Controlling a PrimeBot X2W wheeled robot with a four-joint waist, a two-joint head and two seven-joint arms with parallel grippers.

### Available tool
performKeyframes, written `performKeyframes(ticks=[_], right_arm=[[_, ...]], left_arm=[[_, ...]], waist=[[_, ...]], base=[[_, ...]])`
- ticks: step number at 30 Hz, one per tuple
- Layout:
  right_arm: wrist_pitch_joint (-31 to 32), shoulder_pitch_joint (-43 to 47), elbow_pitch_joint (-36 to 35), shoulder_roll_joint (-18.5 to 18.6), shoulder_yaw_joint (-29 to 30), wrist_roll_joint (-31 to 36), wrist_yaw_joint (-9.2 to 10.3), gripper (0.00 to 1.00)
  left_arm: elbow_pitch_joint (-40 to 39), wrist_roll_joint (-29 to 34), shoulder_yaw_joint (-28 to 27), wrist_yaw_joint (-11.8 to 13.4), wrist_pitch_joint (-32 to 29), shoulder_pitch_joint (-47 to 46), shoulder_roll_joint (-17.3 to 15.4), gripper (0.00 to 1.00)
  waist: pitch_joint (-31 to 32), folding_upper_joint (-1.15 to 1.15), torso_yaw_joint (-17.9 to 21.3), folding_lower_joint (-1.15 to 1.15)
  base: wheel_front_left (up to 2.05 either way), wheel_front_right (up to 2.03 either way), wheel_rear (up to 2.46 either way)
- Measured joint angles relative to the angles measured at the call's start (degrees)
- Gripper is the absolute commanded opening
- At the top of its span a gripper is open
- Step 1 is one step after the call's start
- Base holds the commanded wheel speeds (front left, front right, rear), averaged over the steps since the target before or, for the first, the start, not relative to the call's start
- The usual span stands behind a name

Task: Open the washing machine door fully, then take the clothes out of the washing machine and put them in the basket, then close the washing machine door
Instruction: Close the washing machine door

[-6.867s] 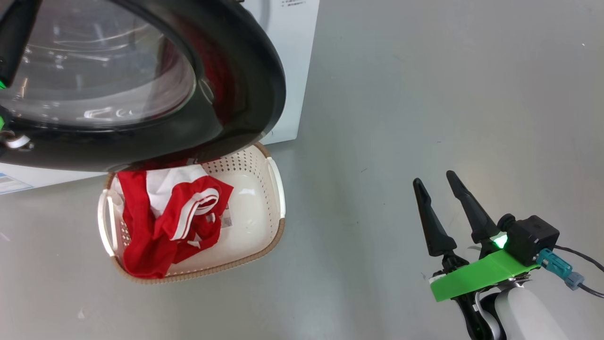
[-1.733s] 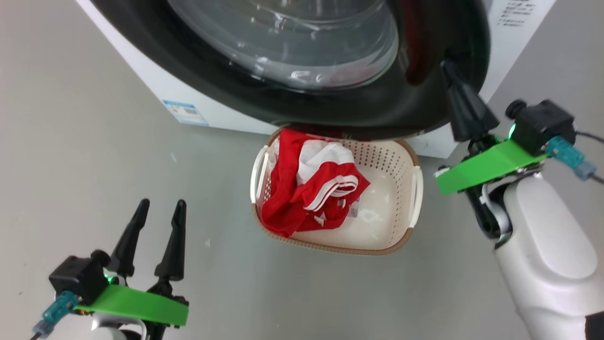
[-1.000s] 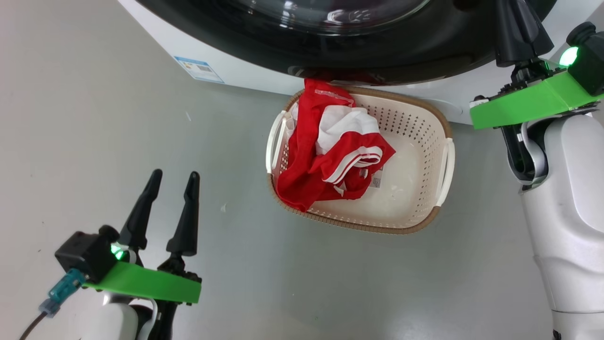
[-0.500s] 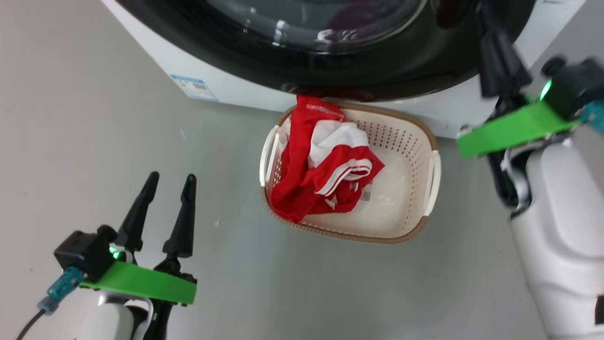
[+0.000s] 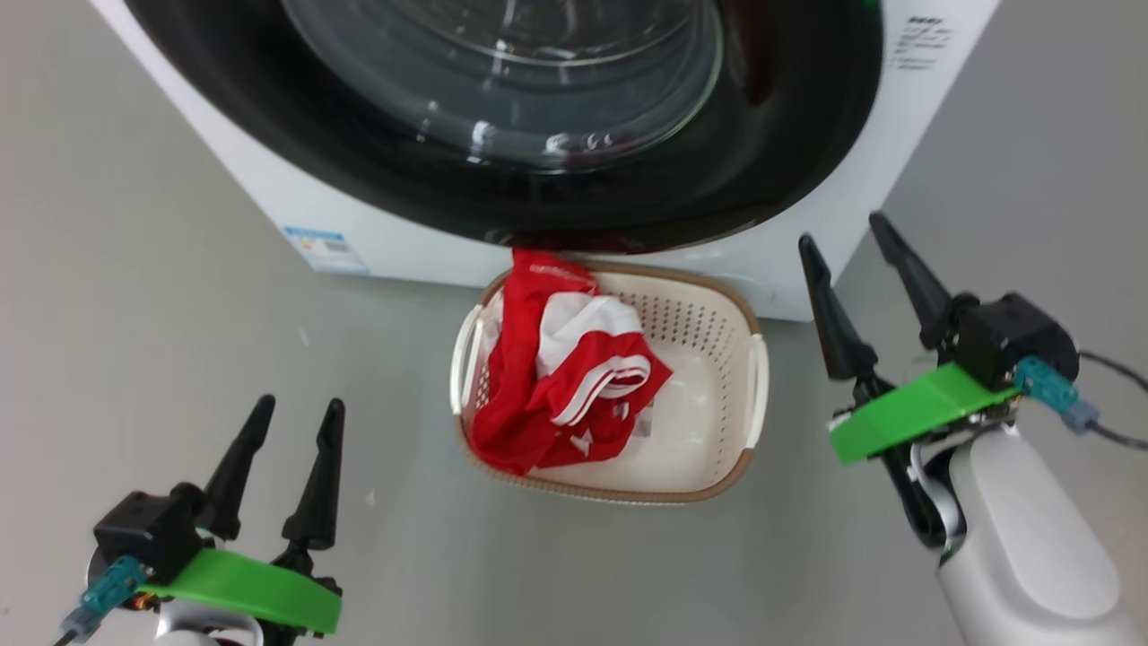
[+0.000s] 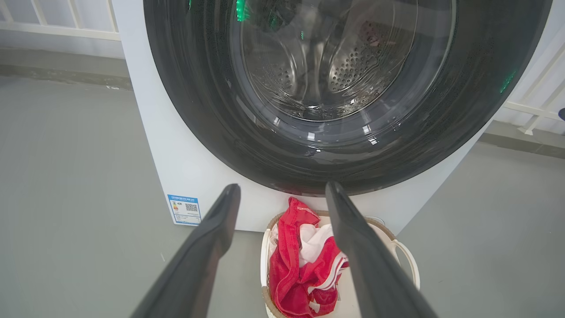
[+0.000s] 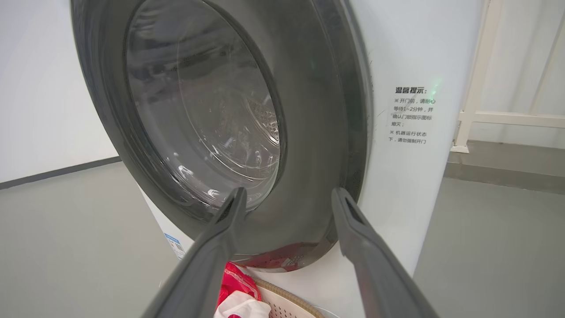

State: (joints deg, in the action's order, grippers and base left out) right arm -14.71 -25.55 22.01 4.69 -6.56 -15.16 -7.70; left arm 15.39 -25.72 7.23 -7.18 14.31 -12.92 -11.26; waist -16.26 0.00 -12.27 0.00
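The washing machine door (image 5: 269, 152) lies flat against the white washing machine (image 5: 296, 215), its glass bowl showing the steel drum behind. Directly below it on the floor stands the basket (image 5: 717, 305), with the red and white clothes (image 5: 556, 386) heaped in its left half. My right gripper (image 5: 840, 230) is open and empty, just right of the basket and off the door rim. My left gripper (image 5: 299, 404) hangs open and empty at the lower left. The left wrist view faces the door (image 6: 203, 110) and clothes (image 6: 295, 265) between open fingers (image 6: 220, 229). The right wrist view looks along the door's edge (image 7: 318, 132).
Grey floor (image 5: 134, 296) lies open on both sides of the basket. A small blue label (image 5: 325, 251) is on the machine's front and printed text (image 7: 410, 115) on its right part. White railing (image 7: 507, 117) stands behind the machine. A cable (image 5: 1112, 431) trails from my right wrist.
My right gripper, at the door's right rim a second ago, has drawn back beside the basket. The head camera has shifted. My left gripper, shut earlier, has opened and moved down.
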Motion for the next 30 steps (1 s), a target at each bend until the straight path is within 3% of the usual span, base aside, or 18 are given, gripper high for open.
performKeyframes(ticks=[30], right_arm=[[0.07, 22.49, -3.74, -1.46, 3.94, -2.23, 0.00, 1.00]], left_arm=[[0.54, 1.21, -5.03, 0.00, 0.00, 9.76, -2.33, 1.00]], waist=[[11.61, 0.00, 9.71, 0.00]], base=[[0.00, 0.00, 0.00]])
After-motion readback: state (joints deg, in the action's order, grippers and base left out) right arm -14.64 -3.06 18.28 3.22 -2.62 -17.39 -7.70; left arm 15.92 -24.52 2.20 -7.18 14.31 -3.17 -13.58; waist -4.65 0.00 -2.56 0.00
